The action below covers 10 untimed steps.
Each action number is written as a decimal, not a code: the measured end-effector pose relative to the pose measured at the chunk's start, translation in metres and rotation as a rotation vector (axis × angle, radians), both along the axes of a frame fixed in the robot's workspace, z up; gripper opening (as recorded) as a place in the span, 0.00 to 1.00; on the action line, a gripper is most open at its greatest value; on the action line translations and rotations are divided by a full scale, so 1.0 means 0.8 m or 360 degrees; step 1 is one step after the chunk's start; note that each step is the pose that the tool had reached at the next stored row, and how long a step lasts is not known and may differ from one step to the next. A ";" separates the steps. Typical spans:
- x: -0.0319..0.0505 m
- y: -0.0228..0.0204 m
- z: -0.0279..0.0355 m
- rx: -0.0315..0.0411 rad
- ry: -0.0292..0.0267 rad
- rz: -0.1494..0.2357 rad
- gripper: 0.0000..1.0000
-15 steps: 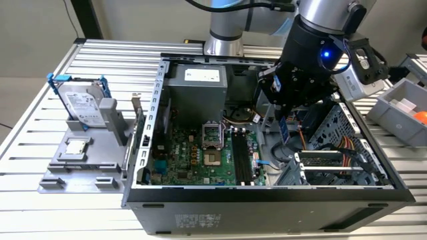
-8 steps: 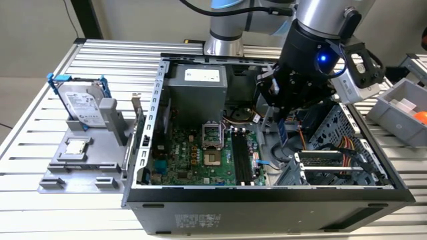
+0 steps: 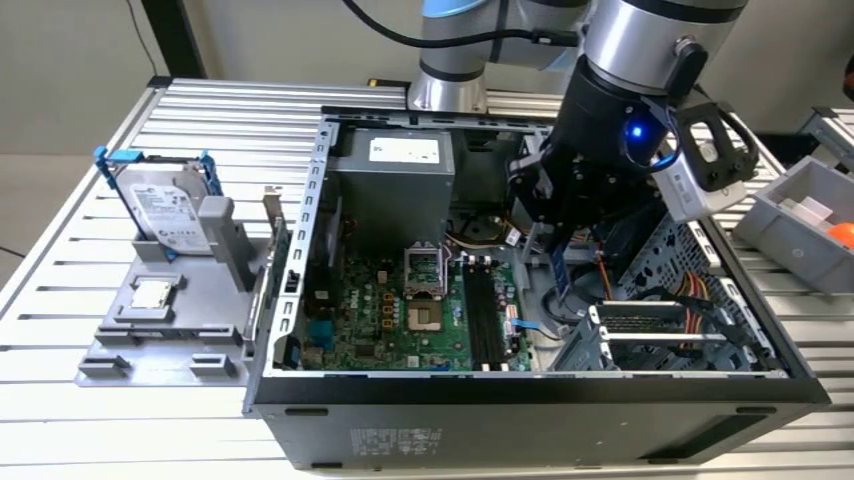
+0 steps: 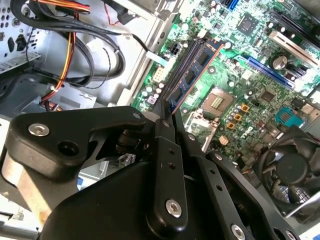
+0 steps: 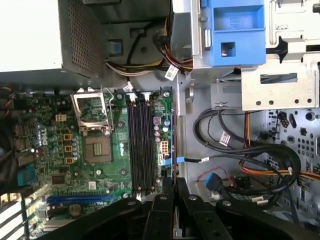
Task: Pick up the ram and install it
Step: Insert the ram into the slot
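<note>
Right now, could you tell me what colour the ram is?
Blue, clearest in the second wrist view: the ram.

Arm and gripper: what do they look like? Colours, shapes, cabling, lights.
The arm is a silver-grey tube with a light blue joint cap near its top, and a black cable loops over it. Its wrist is a black block with a small blue light, and a pale module with a black ring bracket sits on the side. In both wrist views the gripper is matte black, built of screwed linkage bars that narrow to thin jaws.
</note>
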<state>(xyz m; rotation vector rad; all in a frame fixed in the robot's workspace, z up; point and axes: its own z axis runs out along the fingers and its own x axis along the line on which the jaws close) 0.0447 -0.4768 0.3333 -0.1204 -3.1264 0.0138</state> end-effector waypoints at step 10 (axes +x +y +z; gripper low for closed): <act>0.000 0.0000 -0.0023 0.0001 0.00001 0.0000 0.00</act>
